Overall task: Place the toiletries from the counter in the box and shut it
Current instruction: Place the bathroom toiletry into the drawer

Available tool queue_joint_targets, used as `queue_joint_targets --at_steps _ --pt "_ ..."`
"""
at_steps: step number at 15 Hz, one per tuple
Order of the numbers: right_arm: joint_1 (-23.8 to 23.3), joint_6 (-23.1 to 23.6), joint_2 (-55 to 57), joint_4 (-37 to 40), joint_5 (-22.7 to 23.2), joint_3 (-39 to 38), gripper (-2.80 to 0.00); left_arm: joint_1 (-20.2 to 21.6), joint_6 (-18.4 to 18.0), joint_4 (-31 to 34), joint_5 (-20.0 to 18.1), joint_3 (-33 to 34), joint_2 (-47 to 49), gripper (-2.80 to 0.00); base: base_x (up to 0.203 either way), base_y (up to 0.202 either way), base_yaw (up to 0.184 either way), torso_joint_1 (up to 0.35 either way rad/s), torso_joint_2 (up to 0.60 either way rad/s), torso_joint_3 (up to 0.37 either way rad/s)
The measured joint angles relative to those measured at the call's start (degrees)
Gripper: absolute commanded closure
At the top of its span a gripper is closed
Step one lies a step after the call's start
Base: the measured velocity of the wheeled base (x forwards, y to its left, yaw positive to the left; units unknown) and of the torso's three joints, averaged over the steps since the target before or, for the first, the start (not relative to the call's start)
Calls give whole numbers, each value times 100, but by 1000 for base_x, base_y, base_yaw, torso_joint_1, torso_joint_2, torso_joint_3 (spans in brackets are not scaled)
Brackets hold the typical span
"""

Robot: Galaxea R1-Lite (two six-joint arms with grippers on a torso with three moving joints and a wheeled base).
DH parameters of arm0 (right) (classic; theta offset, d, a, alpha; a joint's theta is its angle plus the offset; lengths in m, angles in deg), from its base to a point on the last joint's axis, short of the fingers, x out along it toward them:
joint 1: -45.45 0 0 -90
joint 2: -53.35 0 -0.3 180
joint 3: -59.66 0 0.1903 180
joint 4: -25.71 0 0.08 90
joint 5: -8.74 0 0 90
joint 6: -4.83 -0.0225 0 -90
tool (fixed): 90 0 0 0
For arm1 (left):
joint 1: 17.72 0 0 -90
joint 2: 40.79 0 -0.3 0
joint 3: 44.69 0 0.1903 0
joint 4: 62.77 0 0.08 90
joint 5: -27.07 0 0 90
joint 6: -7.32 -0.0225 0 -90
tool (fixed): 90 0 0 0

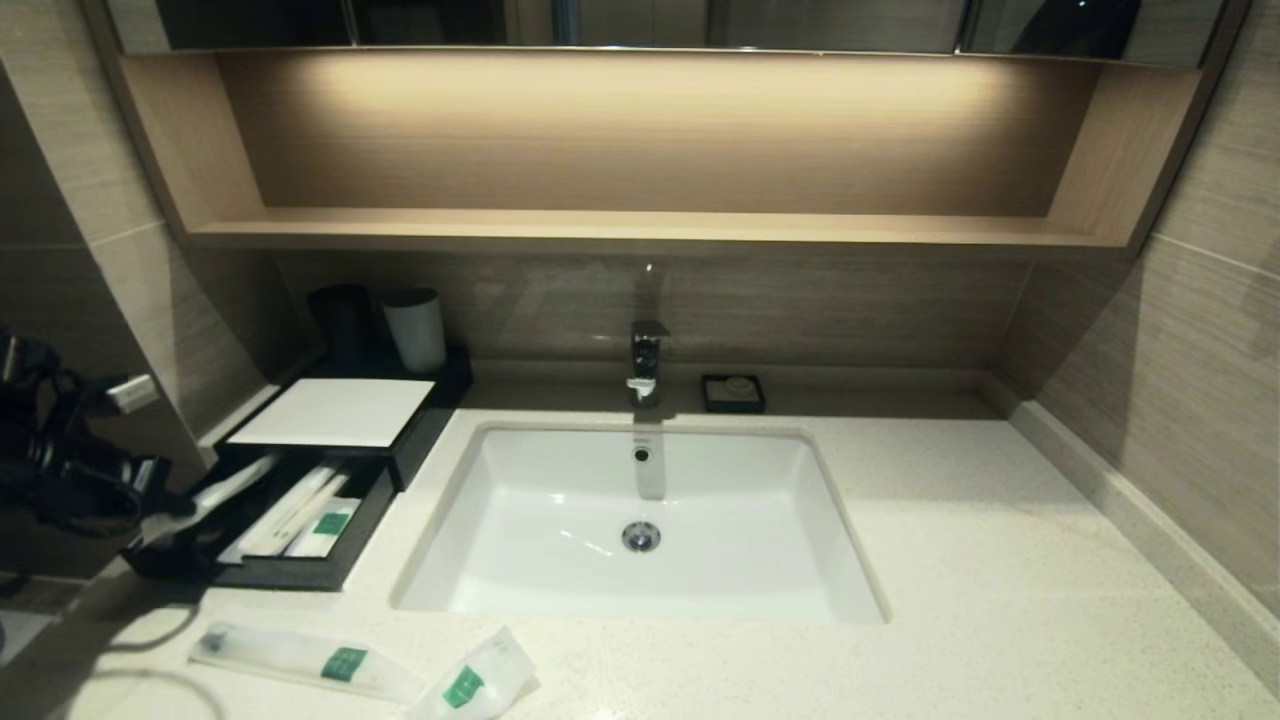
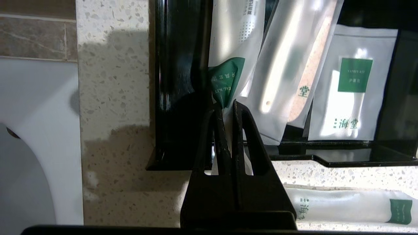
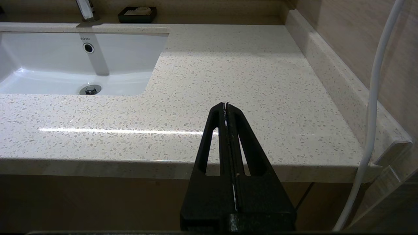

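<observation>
your left claw [image 2: 227,109] was clenched on one long frosted-white plastic sachet with a green label [image 2: 230,62], holding it over the left side of the pulled-out drawer of the low black box with the white top panel [image 1: 335,412] — so the step in hand looked like the drop-off of that sachet. in the left wrist view the sachet's far end already reached in over the drawer, beside other white packets [image 2: 351,98] lying inside. two more frosted sachets waited on the cream speckled stone bench [image 1: 1000,560] near its front edge: a long slim one [image 1: 300,660] and a shorter, wider one [image 1: 475,685] just beside it, the long one close in front of the open drawer. your right claw [image 3: 227,107] sat pinched together and empty off the bench's front right edge, idle.

my judgement: the next move called for lowering the sachet until it lay flat in the drawer, then letting go — released too high or skewed, it might have propped on the drawer wall and blocked closing. after that, two pickups and the push shut remained.
</observation>
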Motion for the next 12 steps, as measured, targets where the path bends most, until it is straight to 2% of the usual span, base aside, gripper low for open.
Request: queue_joint_targets --at_steps 3,12 --pt "0 -1 0 0 0 0 0 -92 145 -2 4 -131 48 0 0 0 0 0 0 0" --pt "0 2 0 0 0 0 0 -170 172 -79 -11 -172 235 0 0 0 0 0 0 0"
